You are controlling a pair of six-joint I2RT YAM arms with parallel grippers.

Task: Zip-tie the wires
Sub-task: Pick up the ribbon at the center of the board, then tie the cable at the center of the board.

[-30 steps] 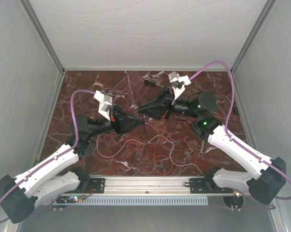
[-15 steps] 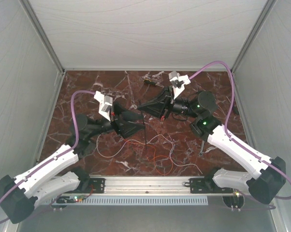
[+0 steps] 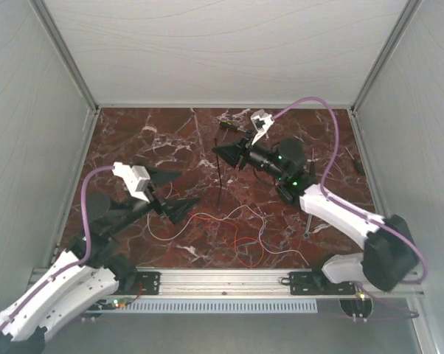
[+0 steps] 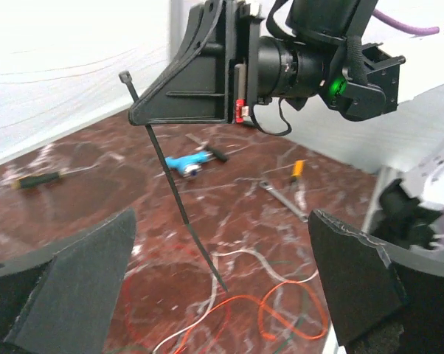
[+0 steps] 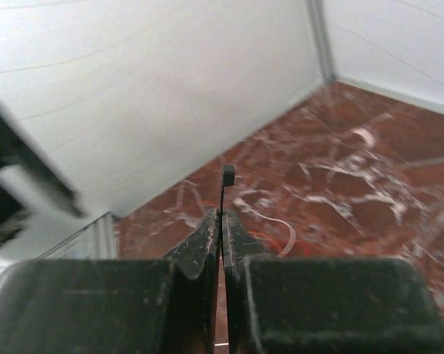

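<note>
The wires (image 3: 233, 225) lie loose on the marble, orange-red and white strands in front of both arms; they also show as wires (image 4: 281, 313) and wires (image 5: 275, 221). A thin black zip tie (image 3: 218, 177) hangs tail down from my right gripper (image 3: 220, 151), which is shut on it just below its head. From the right wrist, the zip tie (image 5: 228, 175) sticks up out of the right gripper (image 5: 222, 215). My left gripper (image 3: 178, 192) stands wide open near left, apart from the tie. In the left wrist view the zip tie (image 4: 179, 199) dangles beyond the left gripper (image 4: 222, 217), its tip just above the wires.
A blue tool (image 4: 189, 164), a yellow-and-black screwdriver (image 4: 37, 179), an orange-handled tool (image 4: 298, 169) and a metal tool (image 4: 285, 198) lie on the far marble. Another metal tool (image 3: 308, 221) lies beside the right arm. White walls enclose three sides.
My left gripper opened, let go of the zip tie and drew back toward the near left. My right gripper kept the tie and shifted down and toward the back.
</note>
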